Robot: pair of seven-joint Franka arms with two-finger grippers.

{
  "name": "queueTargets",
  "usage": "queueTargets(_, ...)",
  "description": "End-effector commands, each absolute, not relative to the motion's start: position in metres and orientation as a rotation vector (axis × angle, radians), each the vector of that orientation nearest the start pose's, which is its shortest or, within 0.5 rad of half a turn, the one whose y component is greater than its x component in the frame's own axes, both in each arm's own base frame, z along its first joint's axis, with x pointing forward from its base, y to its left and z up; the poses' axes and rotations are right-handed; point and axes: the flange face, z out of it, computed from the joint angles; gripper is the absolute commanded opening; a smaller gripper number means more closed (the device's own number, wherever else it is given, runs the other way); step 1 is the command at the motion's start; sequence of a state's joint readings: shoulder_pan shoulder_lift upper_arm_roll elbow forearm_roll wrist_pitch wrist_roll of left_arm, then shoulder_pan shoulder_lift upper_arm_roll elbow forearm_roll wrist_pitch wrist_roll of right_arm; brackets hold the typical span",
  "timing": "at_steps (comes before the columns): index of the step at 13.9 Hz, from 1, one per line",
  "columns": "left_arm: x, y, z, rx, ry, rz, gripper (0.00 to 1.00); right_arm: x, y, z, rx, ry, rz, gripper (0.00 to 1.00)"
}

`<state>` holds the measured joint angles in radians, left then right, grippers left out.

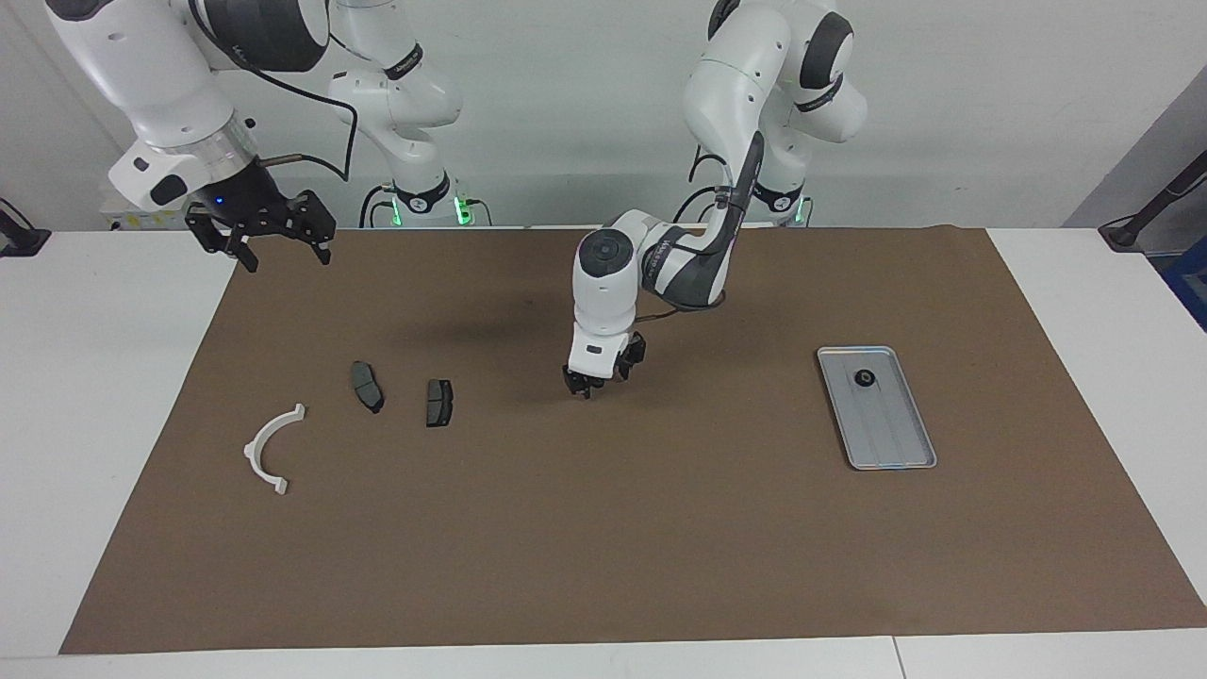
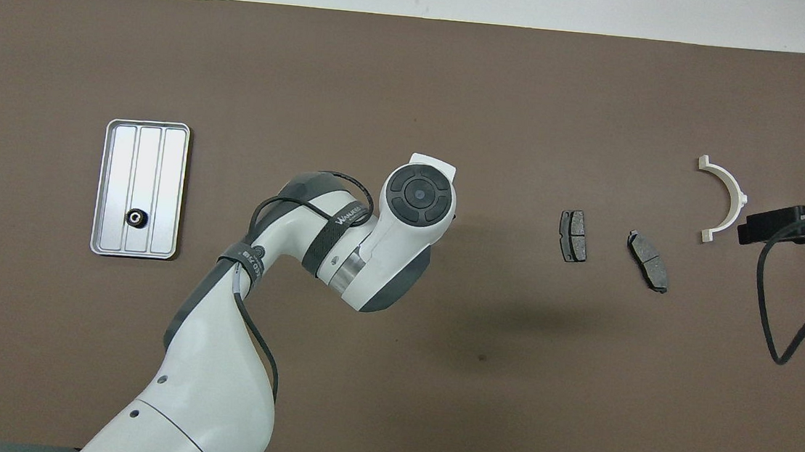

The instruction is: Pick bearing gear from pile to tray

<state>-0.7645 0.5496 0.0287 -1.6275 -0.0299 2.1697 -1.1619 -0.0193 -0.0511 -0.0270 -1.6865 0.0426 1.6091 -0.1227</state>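
Left gripper low on mat, finger state unreadable (arm band lettering illegible). Right gripper raised, spread wide, empty, waiting.

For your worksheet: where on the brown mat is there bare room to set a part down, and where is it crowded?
Bare mat runs along the whole edge farthest from the robots, and between the left gripper and the tray. The tray's ridged floor is free except for one small black gear. It is crowded around the two brake pads and the white bracket.
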Motion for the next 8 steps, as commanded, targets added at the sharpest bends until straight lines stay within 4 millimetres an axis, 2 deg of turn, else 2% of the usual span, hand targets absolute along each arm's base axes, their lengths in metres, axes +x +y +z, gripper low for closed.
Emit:
queueTargets(1, 0.501, -0.467, 0.298, -3.060, -0.719, -0.019, 0.66, 0.538, -0.020, 0.585, -3.110, -0.079, 0.002, 1.00)
queueTargets(3, 0.500, -0.468, 0.297, -3.054, -0.743, -0.015, 0.66, 0.531, -0.037, 0.583, -3.153, -0.058, 0.028, 1.00)
queueTargets(4, 0.499, -0.469, 0.298, -3.056, -0.751, -0.019, 0.65, 0.529, -0.055, 0.582, -3.185, -0.031, 0.049, 1.00)
queueTargets(5, 0.499, -0.469, 0.297, -3.057, -0.751, -0.020, 0.63, 0.526, -0.063, 0.578, -3.187, -0.026, 0.062, 1.00)
queueTargets(8, 0.497, -0.467, 0.292, -3.059, -0.754, -0.023, 0.57, 0.520, -0.063, 0.573, -3.204, -0.031, 0.071, 1.00)
